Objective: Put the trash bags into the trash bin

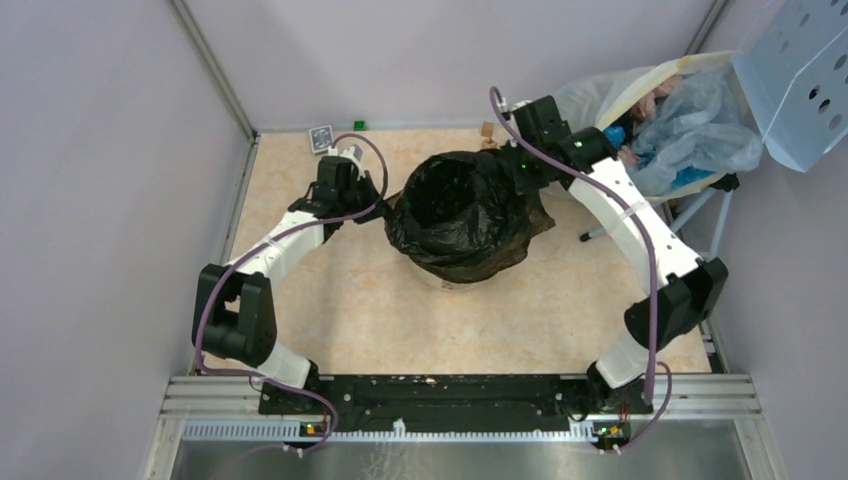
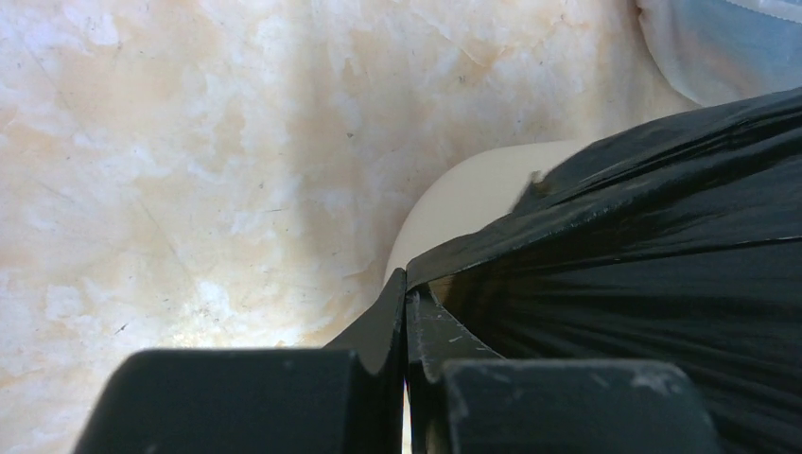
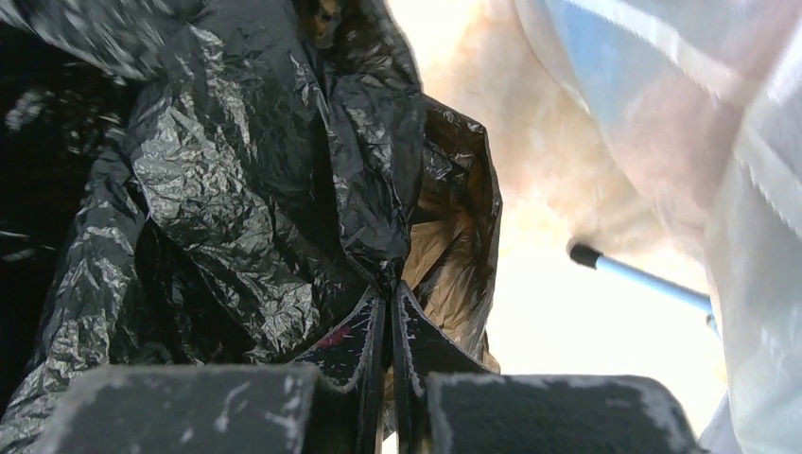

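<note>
The bag [image 1: 462,215] sat open over the bin [image 2: 463,194], apparently lining it. Left jaws clamped its hem left of the bin, right jaws crumpled film at the bin's right. I judged only tucking remained.

A large translucent whitish-yellow sack [image 1: 640,100] stuffed with bluish and pink film lies just right of the right gripper [image 1: 518,172], with a perforated light-blue metal panel [image 1: 800,70] farther right. A thin blue rod with a black tip [image 3: 643,276] lies right of that gripper, and a small tan block [image 1: 487,129] just beyond it. Beyond the left gripper [image 1: 372,205], a dark patterned card [image 1: 321,138] and a small green block [image 1: 359,125] rest on the marbled beige tabletop [image 1: 330,300].
</note>
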